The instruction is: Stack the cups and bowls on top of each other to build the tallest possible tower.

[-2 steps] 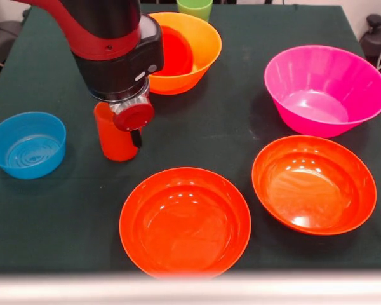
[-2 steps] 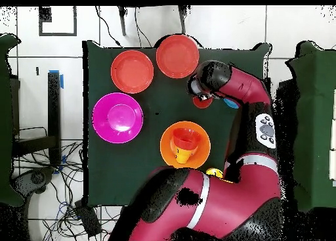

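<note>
While the gripper (image 1: 134, 127) hangs right at the red-orange cup (image 1: 112, 136), which stands upright toward the counter's (image 1: 241, 121) left edge, I cannot tell how it is set. It looks lined up along the cup's vertical axis, just beside its rim

no readable text, labels or numbers

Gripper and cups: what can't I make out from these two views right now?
- Gripper: front view, the wrist covers it; open or shut unclear.
- Red-orange plastic cup: overhead view, partly hidden under the gripper.
- Green plastic cup: front view, cut off by the top edge.
- Small blue plastic bowl: overhead view, mostly under the arm.
</note>
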Robot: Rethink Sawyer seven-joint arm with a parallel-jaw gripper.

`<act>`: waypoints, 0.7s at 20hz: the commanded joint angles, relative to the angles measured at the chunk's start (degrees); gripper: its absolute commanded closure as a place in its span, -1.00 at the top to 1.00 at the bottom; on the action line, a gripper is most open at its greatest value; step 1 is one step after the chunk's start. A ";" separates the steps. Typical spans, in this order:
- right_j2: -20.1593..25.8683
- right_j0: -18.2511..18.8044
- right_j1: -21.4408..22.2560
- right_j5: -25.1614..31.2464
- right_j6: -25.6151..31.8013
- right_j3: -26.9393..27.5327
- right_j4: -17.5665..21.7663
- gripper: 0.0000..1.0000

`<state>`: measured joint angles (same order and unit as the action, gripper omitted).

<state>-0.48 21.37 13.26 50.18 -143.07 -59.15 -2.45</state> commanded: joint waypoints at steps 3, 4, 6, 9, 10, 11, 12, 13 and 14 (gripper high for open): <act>7.43 1.32 -1.32 -2.39 14.71 -4.38 4.89 1.00; 7.61 1.41 -1.32 -2.46 14.71 -4.33 5.22 1.00; 7.98 1.59 -1.33 -2.51 14.48 -4.30 5.66 1.00; 8.19 1.72 -1.44 -1.78 14.12 -3.97 6.07 1.00; 8.38 1.77 -1.45 -1.71 14.42 -3.84 6.36 1.00; 8.44 1.79 -1.41 -1.37 14.35 -3.75 6.47 1.00; 8.50 1.81 -1.38 -1.02 14.28 -3.66 6.58 1.00; 8.56 1.86 -1.20 -0.20 14.33 -3.71 6.63 1.00; 8.63 1.87 -0.98 0.58 14.16 -3.83 6.55 1.00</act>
<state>1.70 22.39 13.31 50.19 -143.07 -59.52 0.42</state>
